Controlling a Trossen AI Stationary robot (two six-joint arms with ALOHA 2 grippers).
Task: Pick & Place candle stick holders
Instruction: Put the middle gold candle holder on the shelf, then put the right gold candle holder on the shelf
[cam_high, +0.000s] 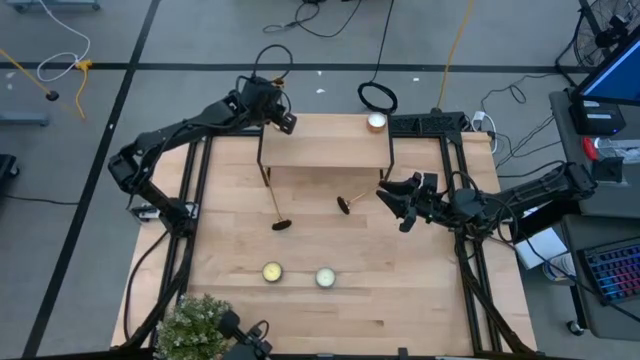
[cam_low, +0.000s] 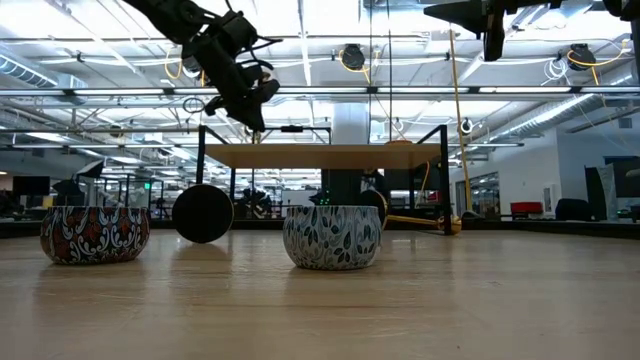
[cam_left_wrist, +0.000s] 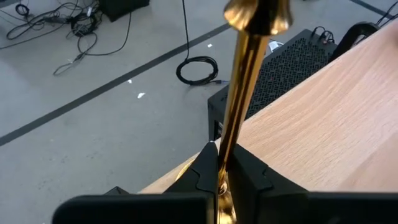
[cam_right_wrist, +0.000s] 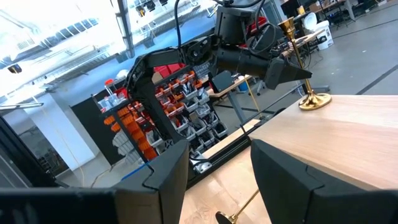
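A gold candle stick holder (cam_right_wrist: 300, 65) stands on the raised wooden shelf (cam_high: 325, 150) near its far left corner. Its cup (cam_left_wrist: 255, 15) is up, and my left gripper (cam_high: 286, 123) is shut on it. Two more candle stick holders lie on their sides on the table, one (cam_high: 275, 205) in front of the shelf's left leg and one (cam_high: 345, 203) in front of the shelf near its right leg. My right gripper (cam_high: 398, 203) hovers open and holds nothing, to the right of the second one. My left gripper pinches the holder's thin stem (cam_left_wrist: 222, 163) between its two fingers, a little below the stem's middle. The fingers come from the table's left, slanting down, and lie across the stem. The holder stands nearly upright with its round base (cam_right_wrist: 314, 101) on the shelf top.
A small lit candle (cam_high: 376, 122) sits on the shelf's far right corner. Two patterned candle tins (cam_high: 271, 271) (cam_high: 324, 277) stand toward the table's near edge. A potted plant (cam_high: 195, 325) is at the near left corner. The shelf's thin dark legs (cam_high: 390, 165) stand mid-table.
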